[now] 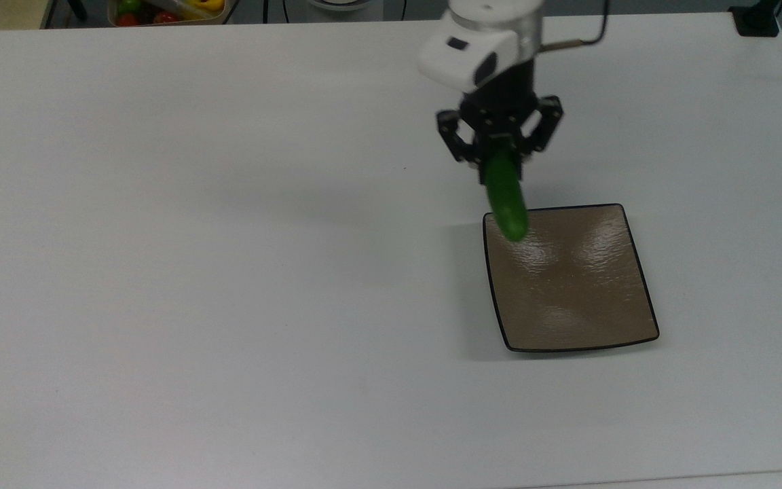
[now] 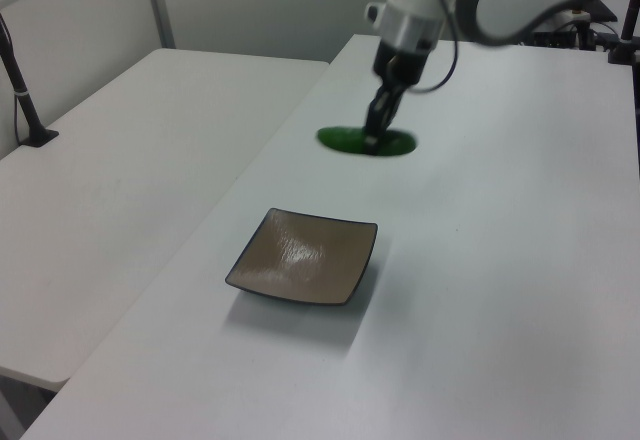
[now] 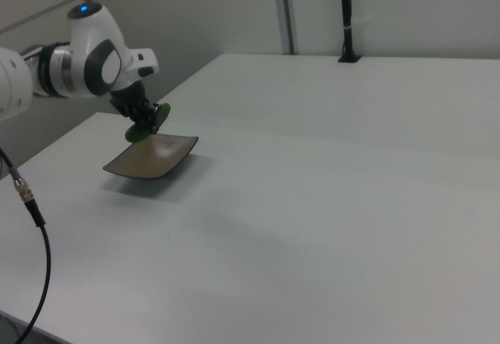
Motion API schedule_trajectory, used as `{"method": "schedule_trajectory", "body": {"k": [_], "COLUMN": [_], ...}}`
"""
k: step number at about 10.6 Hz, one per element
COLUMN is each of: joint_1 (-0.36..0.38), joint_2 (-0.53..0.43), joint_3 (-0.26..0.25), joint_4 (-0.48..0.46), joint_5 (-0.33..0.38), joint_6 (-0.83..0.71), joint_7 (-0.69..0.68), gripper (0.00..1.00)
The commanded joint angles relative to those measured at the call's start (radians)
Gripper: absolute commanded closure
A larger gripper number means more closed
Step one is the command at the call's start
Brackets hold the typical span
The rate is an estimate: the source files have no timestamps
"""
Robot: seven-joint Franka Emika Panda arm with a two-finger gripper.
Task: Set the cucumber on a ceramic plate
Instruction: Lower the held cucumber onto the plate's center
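1. The desk is big and white. It takes up most of the top view. In the left view a second white desk stands beside it on the left view's left.

2. The robot arm is white. It comes in from the top edge of the top view, a bit right of the middle. In the right view it is at the upper left of the frame.

3. The ceramic plate is square, brown and shiny, with a thin black rim. It lies flat on the desk at the middle right of the top view. In the left view the plate is near the middle of the frame.

4. The claw is black and points down. It is pinching the cucumber, just above the plate's top left corner in the top view.

5. The cucumber is dark green and smooth. The claw grips it around its middle. One end is over the plate's top left corner in the top view. In the left view the cucumber is up in the air, past the plate's far edge.

6. A bin of red, green and yellow things sits at the top edge of the top view, on the left.
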Motion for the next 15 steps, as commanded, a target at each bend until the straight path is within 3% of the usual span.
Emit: {"method": "schedule_trajectory", "body": {"k": [1,5,10,12,15], "joint_1": [0.068,0.084,0.102,0.101,0.096], "joint_2": [0.139,0.274,0.374,0.380,0.379], "joint_3": [-0.001,0.026,0.026,0.026,0.026], "joint_4": [0.053,0.080,0.081,0.081,0.077], "joint_5": [-0.045,-0.055,-0.108,-0.107,-0.104], "joint_6": [0.218,0.435,0.518,0.520,0.529], "joint_7": [0.102,0.135,0.133,0.135,0.136], "gripper": [0.86,0.82,0.80,0.66,0.22]}}
